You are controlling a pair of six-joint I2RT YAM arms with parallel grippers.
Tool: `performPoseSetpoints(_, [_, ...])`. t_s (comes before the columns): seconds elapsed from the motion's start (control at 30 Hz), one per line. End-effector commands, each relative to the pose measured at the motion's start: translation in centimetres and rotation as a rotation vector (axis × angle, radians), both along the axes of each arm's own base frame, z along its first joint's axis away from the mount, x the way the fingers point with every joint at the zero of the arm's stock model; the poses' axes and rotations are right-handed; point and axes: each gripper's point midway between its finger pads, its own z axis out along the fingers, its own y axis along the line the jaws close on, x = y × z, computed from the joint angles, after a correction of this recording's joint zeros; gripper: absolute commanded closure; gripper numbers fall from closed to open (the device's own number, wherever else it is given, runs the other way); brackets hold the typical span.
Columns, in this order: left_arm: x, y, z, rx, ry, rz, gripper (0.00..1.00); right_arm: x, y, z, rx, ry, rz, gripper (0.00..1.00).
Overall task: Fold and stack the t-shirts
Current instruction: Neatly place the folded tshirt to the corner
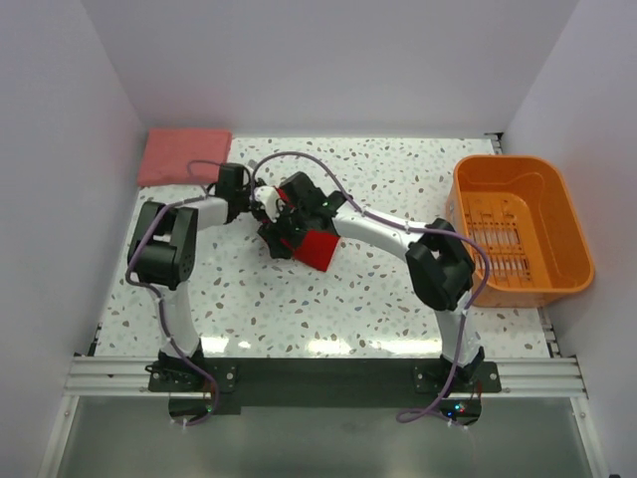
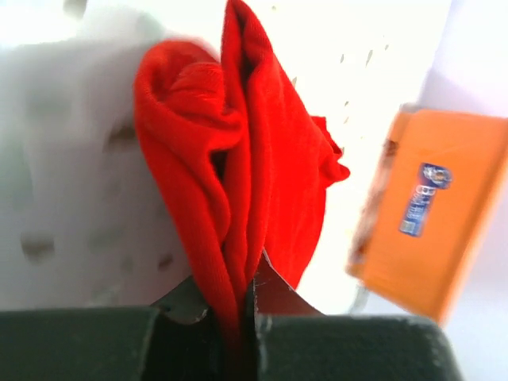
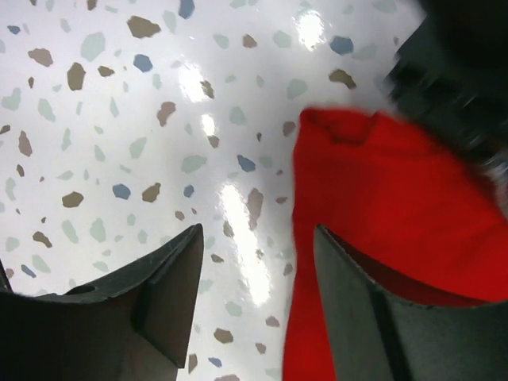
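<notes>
Lab cell: white walls point(image 1: 60, 119), terrazzo table point(image 1: 378, 299)

red t-shirt point(image 1: 317, 249) bunched mid-table; pink t-shirt point(image 1: 184, 156) folded, far-left

The red t-shirt point(image 1: 317, 247) is a plain, saturated red with no print. The pink t-shirt point(image 1: 182, 155) is a flat salmon tone. The basket point(image 1: 567, 214) is bright orange and carries a blue-and-white label point(image 2: 423, 198). The table point(image 1: 299, 309) is glossy white terrazzo, flecked brown, blue and grey-green. The cables point(image 1: 295, 153) are purple.
</notes>
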Motion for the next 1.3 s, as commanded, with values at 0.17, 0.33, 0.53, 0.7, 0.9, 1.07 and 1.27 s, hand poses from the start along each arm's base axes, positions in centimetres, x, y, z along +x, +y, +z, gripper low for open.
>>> performPoseSetpoints(0.17, [6.7, 4.8, 2.3, 0.404, -0.212, -0.246, 1.0, 5.9, -8.4, 5.7, 0.016, -0.016, -0.219, 0.14])
performPoseSetpoints(0.33, [12.4, 8.7, 5.0, 0.61, -0.37, -0.305, 1.0, 6.7, -11.9, 5.8, -0.028, -0.037, -0.256, 0.09])
performPoseSetpoints(0.53, [17.9, 14.2, 7.4, 0.737, -0.512, -0.297, 1.0, 6.6, -13.5, 5.5, -0.051, -0.037, -0.279, 0.04])
performPoseSetpoints(0.7, [20.3, 16.7, 10.0, 0.821, -0.64, -0.276, 1.0, 6.4, -13.8, 5.3, -0.061, -0.028, -0.286, 0.03])
performPoseSetpoints(0.9, [21.5, 18.6, 14.0, 0.92, -0.765, -0.226, 1.0, 6.7, -13.7, 5.2, -0.065, -0.026, -0.285, 0.01])
performPoseSetpoints(1.07, [22.1, 20.5, 16.8, 0.96, -0.834, -0.177, 1.0, 6.7, -13.6, 5.0, -0.073, -0.018, -0.287, 0.01])
performPoseSetpoints(1.27, [22.1, 20.8, 19.3, 0.978, -0.891, -0.151, 1.0, 7.0, -13.4, 5.1, -0.072, -0.016, -0.29, 0.01])
